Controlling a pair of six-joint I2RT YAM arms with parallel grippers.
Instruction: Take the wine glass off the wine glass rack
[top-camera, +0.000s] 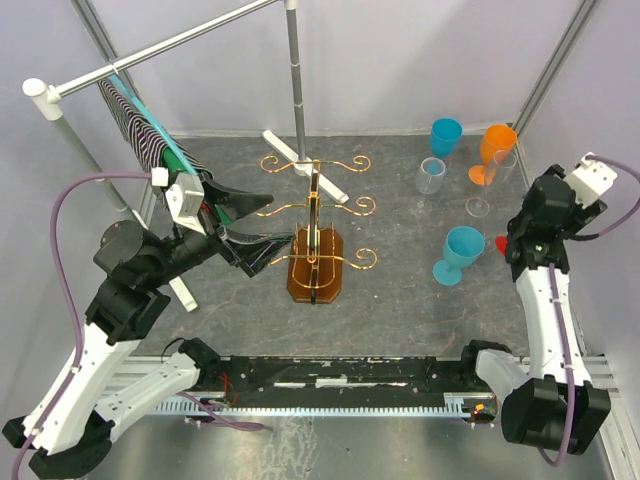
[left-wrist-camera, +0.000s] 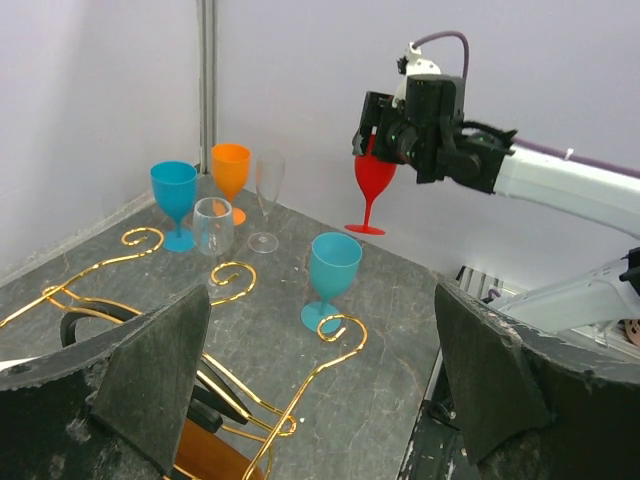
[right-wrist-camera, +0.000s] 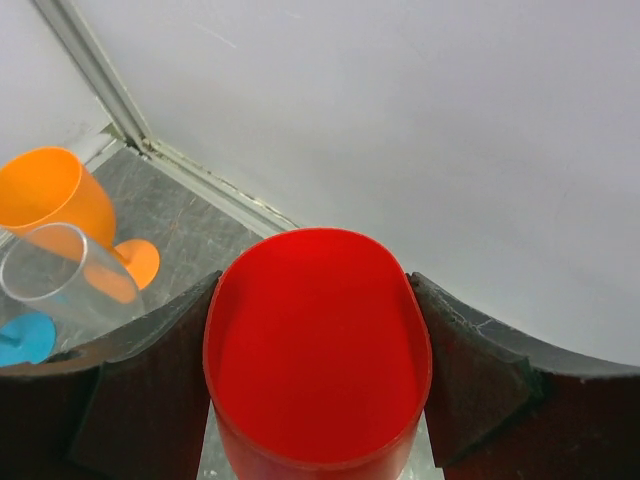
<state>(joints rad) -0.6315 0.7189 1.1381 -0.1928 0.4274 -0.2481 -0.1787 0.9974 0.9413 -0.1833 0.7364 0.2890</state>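
Red plastic wine glass (left-wrist-camera: 375, 178) caught by the bowl in the right pincer (right-wrist-camera: 316, 300), a dark finger (right-wrist-camera: 150, 390) pressed flat on either side, closed only as far as the bowl allows. Upright at the far right of the counter (top-camera: 400, 295), close to the side wall, well apart from the rack (top-camera: 316, 278). Foot in the air, well above the dark surface.

Gold wire scrolls on a brown wooden base with cut corners, near the middle of the counter. Just to the left of it, the left pincer (top-camera: 278, 223): spread wide, nothing between the black fingers, tips pointing toward the base. In contact with the wire or a little short of it, cannot tell.

Five more glasses on their feet between rack and right arm:
- At the back, a blue glass (top-camera: 446, 135).
- To its right, an orange glass (top-camera: 497, 145).
- In front of those two, a short clear glass (top-camera: 431, 175).
- Beside that, a slim clear flute (left-wrist-camera: 268, 190), just beside the orange one.
- Nearer the arms, alone, a teal glass (top-camera: 462, 250), close to the right arm's wrist.

Grey pole frame (top-camera: 295, 80) behind the rack, one upright rising from a white cross foot, a long bar slanting off to the left. Over that bar, a striped cloth (top-camera: 135, 125) hanging down above the left arm.
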